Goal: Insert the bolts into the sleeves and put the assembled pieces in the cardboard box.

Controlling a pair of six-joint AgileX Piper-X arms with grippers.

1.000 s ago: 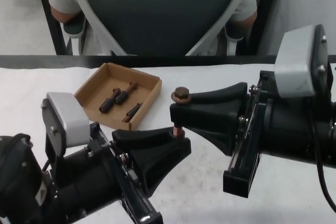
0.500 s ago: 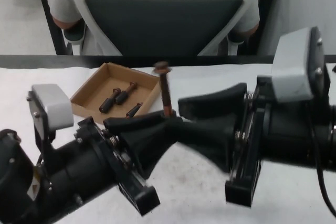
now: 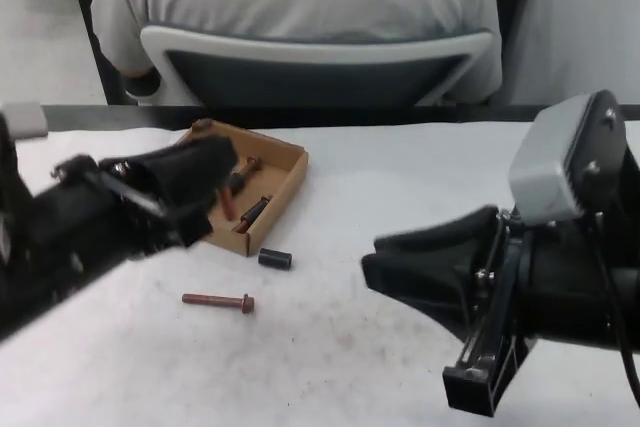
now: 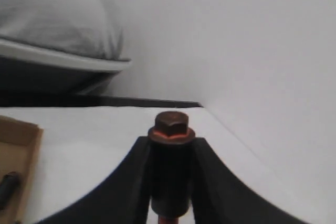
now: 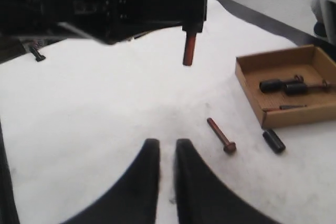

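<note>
Deposit step: left pincer (image 4: 171, 142) holds one assembled piece up by the shallow brown cardboard box (image 3: 281, 197).

Left pincer is clamped on a short black cylindrical sleeve with a copper-coloured hex-head bolt seated through it (image 4: 169, 179), head above the fingers, shaft end below. In the high view it sits left of centre, overlapping the box's left side; whether it is truly over the opening, cannot tell. Right pincer (image 5: 166, 144), lower right, is a narrow slit apart and holds nothing. Dark finished pieces (image 5: 283, 85) lie in the box. Judgement: next move calls for centring over the opening, lowering, then releasing. One loose copper-coloured bolt (image 3: 218, 300) and one loose black sleeve (image 3: 274, 259) lie apart on the white tabletop (image 3: 330, 367), not yet joined.
</note>
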